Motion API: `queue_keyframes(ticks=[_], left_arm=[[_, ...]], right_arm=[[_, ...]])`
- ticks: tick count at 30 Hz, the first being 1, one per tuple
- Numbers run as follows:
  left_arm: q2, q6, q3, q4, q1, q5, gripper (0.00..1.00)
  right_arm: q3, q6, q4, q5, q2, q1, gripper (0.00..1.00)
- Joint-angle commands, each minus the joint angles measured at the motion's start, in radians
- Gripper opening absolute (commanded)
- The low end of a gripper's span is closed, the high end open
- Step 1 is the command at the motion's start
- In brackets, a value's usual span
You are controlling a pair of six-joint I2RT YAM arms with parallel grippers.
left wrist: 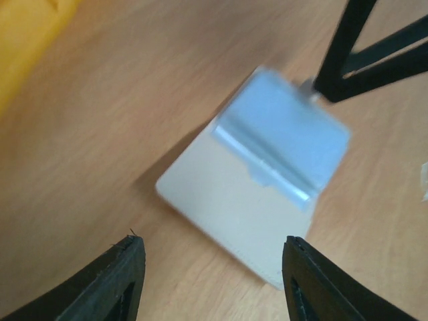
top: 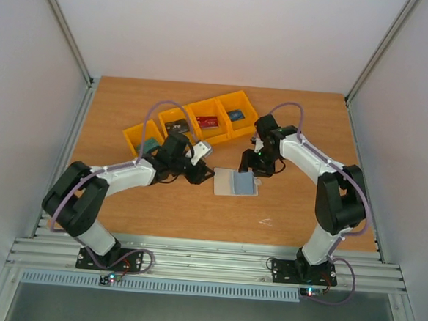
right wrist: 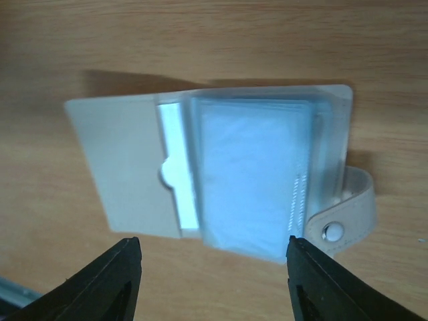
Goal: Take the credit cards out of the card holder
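Note:
The card holder (top: pixel 236 182) lies open and flat on the table between my two grippers, cream flap to the left and pale blue-grey pockets to the right. Its snap tab (right wrist: pixel 341 227) sticks out at one side. My left gripper (top: pixel 203 174) hovers open just off the cream edge of the card holder (left wrist: pixel 234 207), with nothing between its fingers. My right gripper (top: pixel 252 167) is open above the holder's (right wrist: pixel 221 174) pocket side and holds nothing. A teal card (top: pixel 151 144), a dark card (top: pixel 176 124), a red card (top: pixel 207 121) and a blue card (top: pixel 236 115) lie in the yellow bins.
Several yellow bins (top: pixel 195 108) stand in a slanted row behind the holder, close to both wrists; one bin's corner (left wrist: pixel 27 33) shows in the left wrist view. The right gripper's black fingers (left wrist: pixel 348 53) reach in beyond the holder there.

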Motion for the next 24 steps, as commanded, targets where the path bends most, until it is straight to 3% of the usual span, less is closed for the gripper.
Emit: queue_keyframes(ticks=[1, 7, 16, 24], left_arm=[[0.078, -0.028, -0.065, 0.171, -0.048, -0.170, 0.56], [0.160, -0.081, -0.114, 0.299, -0.099, -0.196, 0.54], [0.216, -0.058, -0.119, 0.343, -0.115, -0.231, 0.51], [0.275, 0.010, -0.129, 0.387, -0.121, -0.168, 0.43]], right_arm=[[0.003, 0.010, -0.008, 0.071, 0.065, -0.001, 0.57], [-0.028, -0.005, 0.043, 0.063, 0.130, -0.012, 0.52], [-0.024, -0.038, 0.052, 0.032, 0.202, -0.012, 0.48], [-0.029, -0.076, 0.092, -0.153, 0.211, -0.012, 0.48]])
